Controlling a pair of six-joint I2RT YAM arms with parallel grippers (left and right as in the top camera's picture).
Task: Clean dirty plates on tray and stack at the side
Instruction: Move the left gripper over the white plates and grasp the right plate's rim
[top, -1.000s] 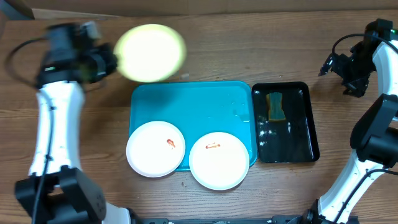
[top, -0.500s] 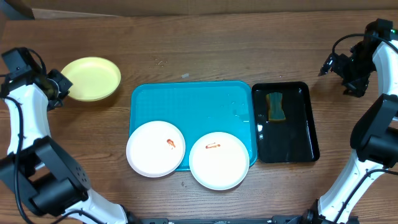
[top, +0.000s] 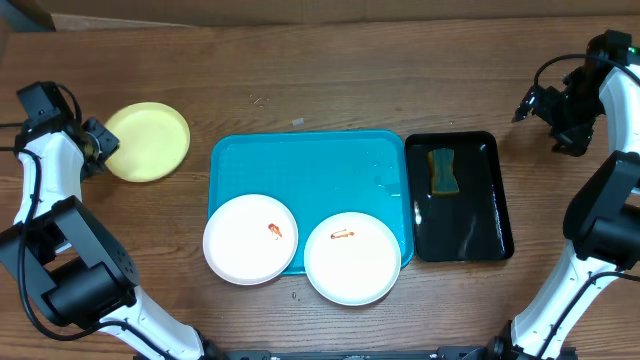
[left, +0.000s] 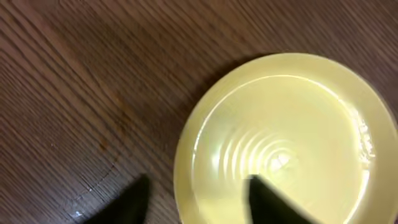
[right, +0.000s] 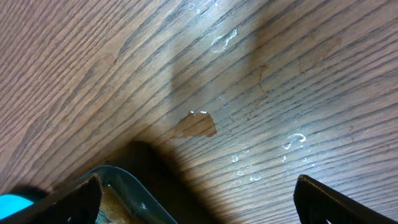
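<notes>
The pale yellow-green plate (top: 148, 142) (left: 280, 137) lies flat on the bare wood left of the turquoise tray (top: 300, 160). My left gripper (top: 100, 142) (left: 199, 208) is at the plate's left rim. It is open: one finger stands outside the rim and the other over the plate's inside, neither pressing on it. Two white plates (top: 250, 238) (top: 352, 257) with small red-orange smears rest on the tray's front edge. My right gripper (top: 545, 105) (right: 199, 199) hangs wide open and empty at the far right, above the table.
A black tray (top: 495, 200) (right: 124, 180) right of the turquoise one holds a yellow-green sponge (top: 443, 170) and some water. Water droplets (right: 292, 142) dot the wood under the right gripper.
The left arm swung the yellow-green plate left from behind the tray and set it on the table. Its jaws then opened off the rim. The right arm has not moved.
</notes>
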